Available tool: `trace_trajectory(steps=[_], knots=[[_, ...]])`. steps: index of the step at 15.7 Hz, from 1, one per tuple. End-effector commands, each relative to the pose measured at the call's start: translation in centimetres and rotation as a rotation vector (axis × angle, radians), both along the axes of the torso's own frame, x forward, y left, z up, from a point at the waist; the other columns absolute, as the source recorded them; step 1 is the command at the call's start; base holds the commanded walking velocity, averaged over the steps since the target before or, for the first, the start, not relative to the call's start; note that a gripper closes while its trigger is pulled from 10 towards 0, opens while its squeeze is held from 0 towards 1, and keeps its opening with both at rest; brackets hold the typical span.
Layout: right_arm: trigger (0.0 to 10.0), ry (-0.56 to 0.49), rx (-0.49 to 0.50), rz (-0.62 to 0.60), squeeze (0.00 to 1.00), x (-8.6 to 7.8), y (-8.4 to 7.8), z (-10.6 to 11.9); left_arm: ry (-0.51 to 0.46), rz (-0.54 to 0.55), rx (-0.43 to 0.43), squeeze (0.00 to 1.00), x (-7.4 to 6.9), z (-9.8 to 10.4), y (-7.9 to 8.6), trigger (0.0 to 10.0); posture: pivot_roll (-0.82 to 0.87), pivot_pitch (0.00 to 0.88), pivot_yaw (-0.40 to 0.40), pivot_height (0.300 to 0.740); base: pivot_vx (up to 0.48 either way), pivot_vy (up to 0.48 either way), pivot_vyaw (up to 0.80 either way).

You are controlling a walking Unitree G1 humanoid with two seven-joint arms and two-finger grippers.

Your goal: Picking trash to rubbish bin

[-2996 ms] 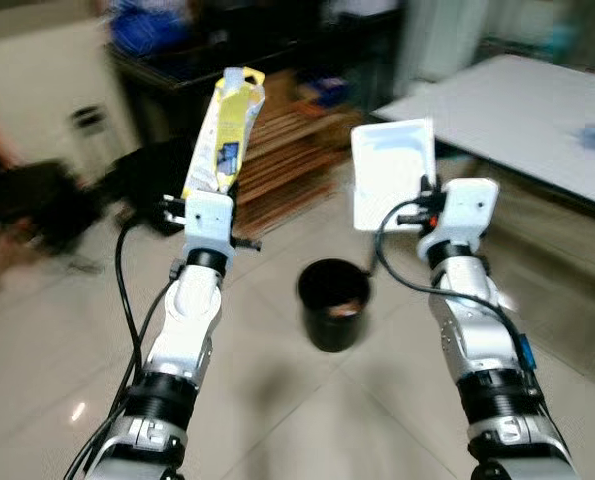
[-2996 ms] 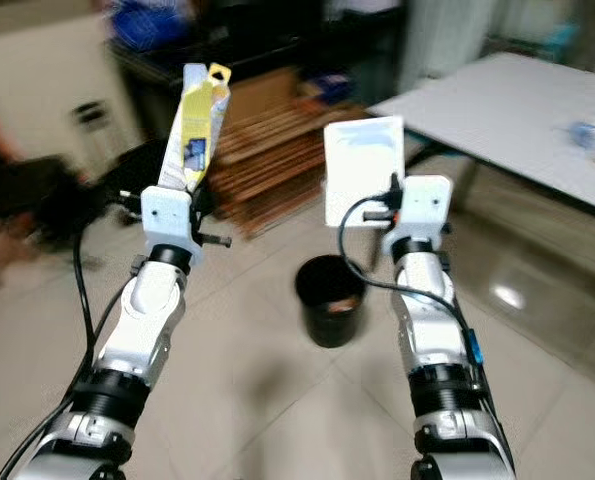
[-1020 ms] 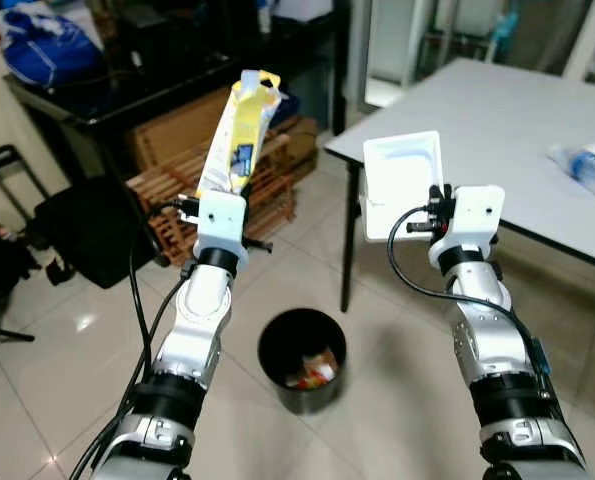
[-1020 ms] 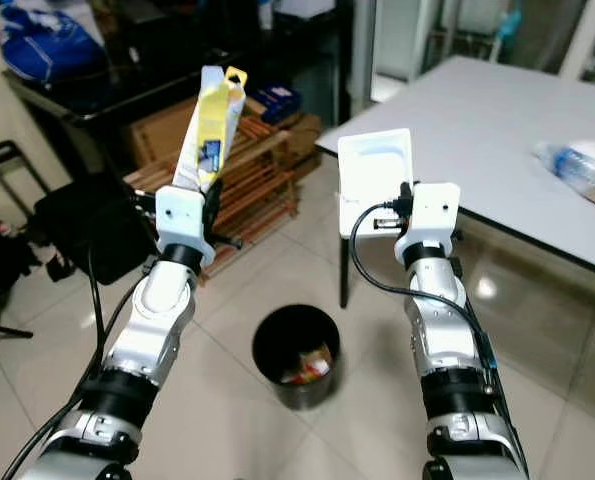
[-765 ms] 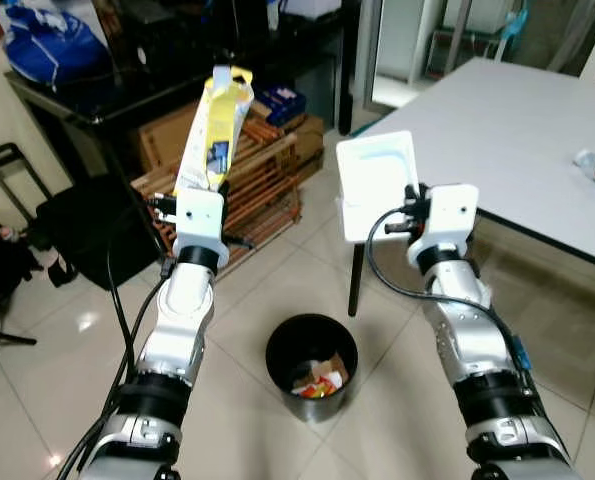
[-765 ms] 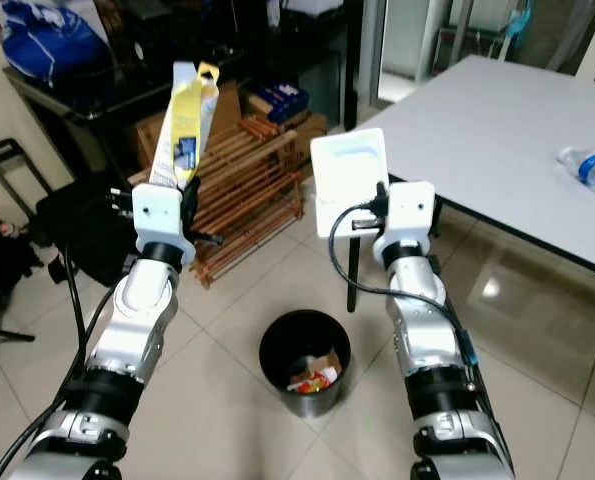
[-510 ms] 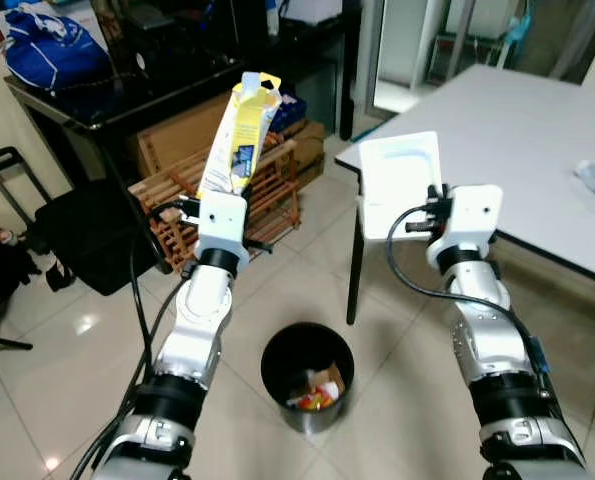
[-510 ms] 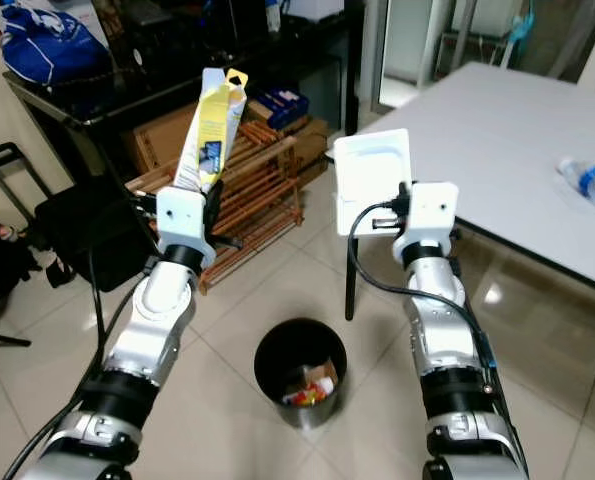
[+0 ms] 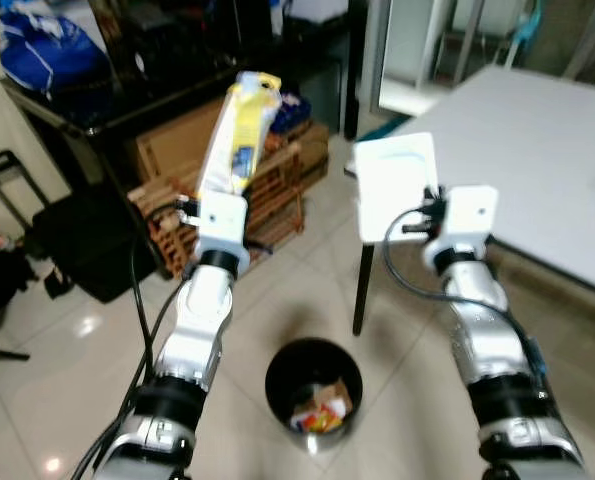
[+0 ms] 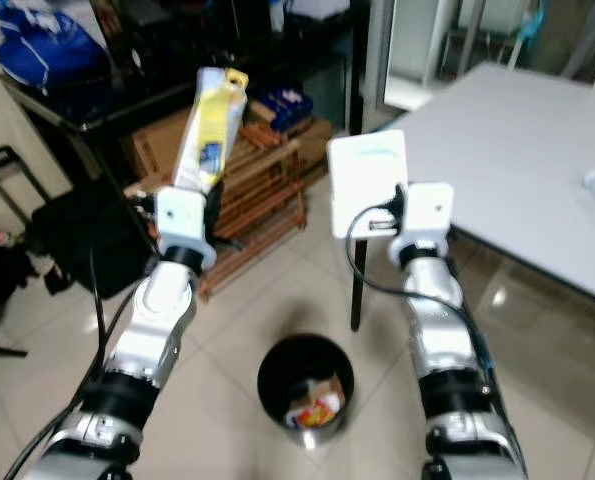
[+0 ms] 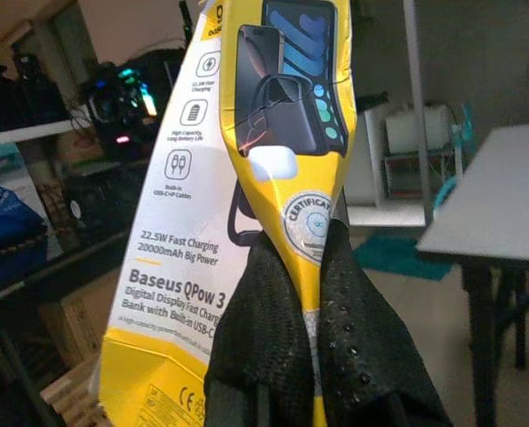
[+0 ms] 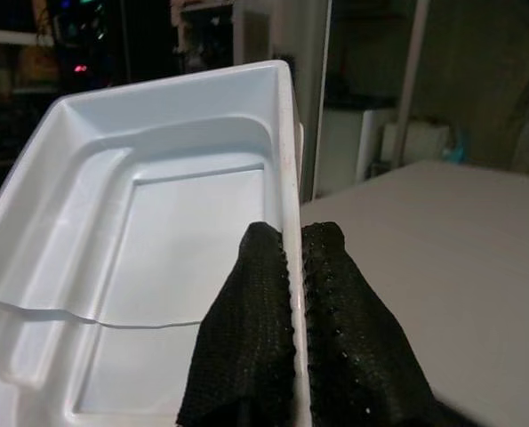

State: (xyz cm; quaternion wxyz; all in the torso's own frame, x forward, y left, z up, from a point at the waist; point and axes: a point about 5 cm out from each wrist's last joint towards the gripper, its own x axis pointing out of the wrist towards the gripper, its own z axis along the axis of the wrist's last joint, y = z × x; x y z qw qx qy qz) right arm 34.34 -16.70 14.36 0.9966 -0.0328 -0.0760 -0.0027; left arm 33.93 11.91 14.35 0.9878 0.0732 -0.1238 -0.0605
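The bin (image 9: 313,387) stands on the floor (image 9: 57,400) between both arms, left of the table (image 9: 517,150).

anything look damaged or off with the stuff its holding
The yellow box shut in the left gripper is crushed flat where the fingers pinch it. The white tray in the right gripper shows a crack line across its floor.

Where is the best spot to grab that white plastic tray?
Probably its thin side rim, approached edge-on, as the right gripper does now: the white plastic tray is wide and shallow, so only its wall fits between the two black fingers, one inside and one outside.
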Motion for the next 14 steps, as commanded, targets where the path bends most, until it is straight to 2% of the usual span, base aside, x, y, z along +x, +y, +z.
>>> trace_trajectory(steps=[1, 4, 6, 8, 14], knots=[[10.0, -0.018, 0.007, 0.034, 0.0, 0.3, 1.2, 0.6, -0.018, 0.032, 0.01, 0.0, 0.2, 0.5, 1.1, 10.0, 0.0, 0.016, 0.082, 0.74, 0.375, 0.0, 0.0], [10.0, -0.015, 0.018, 0.037, 0.0, 0.3, 1.2, 0.6, -0.018, 0.031, 0.011, 0.0, 0.2, 0.5, 1.1, 10.0, 0.0, 0.016, 0.081, 0.74, 0.375, 0.0, 0.0], [10.0, -0.016, 0.027, 0.041, 0.0, 0.3, 1.2, 0.7, -0.017, 0.03, 0.013, 0.0, 0.2, 0.5, 1.1, 10.0, 0.0, 0.015, 0.083, 0.74, 0.375, 0.0, -0.65], [10.0, -0.026, 0.012, 0.046, 0.0, 0.3, 1.3, 0.7, -0.021, 0.026, 0.015, 0.0, 0.1, 0.5, 1.0, 10.0, 0.0, 0.015, 0.082, 0.74, 0.324, 0.0, 0.0], [10.0, 0.057, -0.02, 0.025, 0.0, 0.3, 1.0, -0.8, -0.03, 0.006, 0.005, 0.0, -0.1, 0.5, 0.7, 10.0, 0.0, 0.011, 0.078, 0.74, 0.0, 0.0, 0.0]])
